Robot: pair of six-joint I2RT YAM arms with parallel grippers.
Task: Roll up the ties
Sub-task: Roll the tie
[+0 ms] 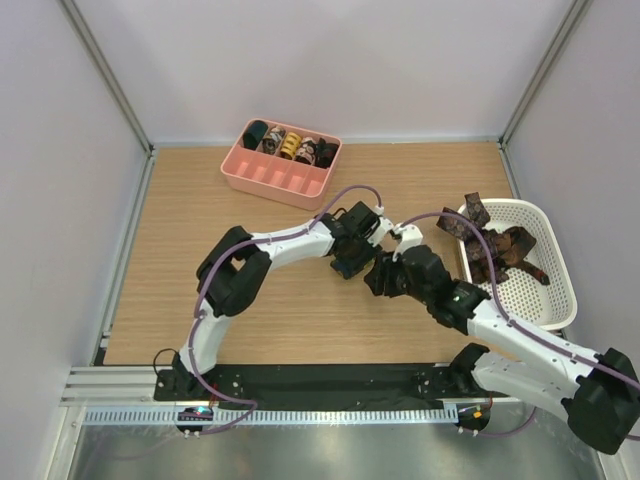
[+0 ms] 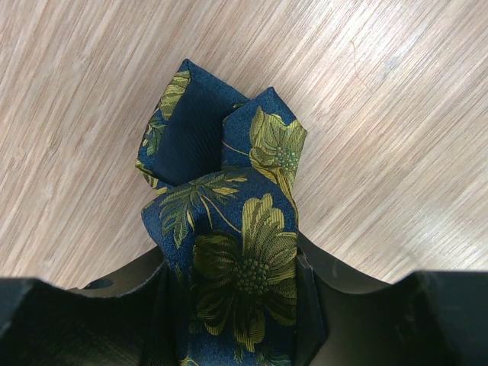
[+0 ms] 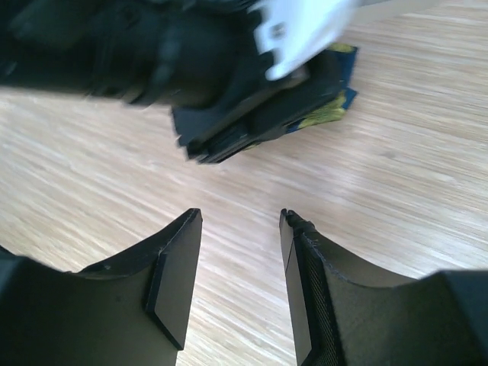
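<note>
When read from the near edge outward, entered first: pale wood-grain worktop [image 1: 160,250], carrying every item below.

Item 1: left end effector [image 2: 235,263], black, two-fingered, reaching to mid-worktop. Pinching the navy fabric necktie with yellow-green flower print [image 2: 229,152] between both fingers, the cloth filling the gap. Tie folded into a loose bundle ahead of the fingertips, with a pointed end turned up and plain navy lining showing beside the print. Low over the wood; whether touching it, not discernible.

Item 2: right end effector [image 3: 240,225], black, two-fingered, just to the right of item 1 and facing it. Jaws spread, only wood grain showing in the gap. Apart from the tie, which appears slightly blurred in the right wrist view, held at the far side of item 1.

Item 3: white perforated plastic basket [image 1: 545,290], at the right edge of the worktop. Holding a loose heap of brown and dark patterned neckties [image 1: 495,250], unrolled, one end sticking up over the far rim.

Item 4: pink rectangular plastic tray with divided compartments [image 1: 270,180], farthest back, near the rear wall, left of centre. Back row holding small rolled tie coils [image 1: 290,145], standing side by side: dark, brown-patterned, yellow and black among them. Exact count too small to tell.
</note>
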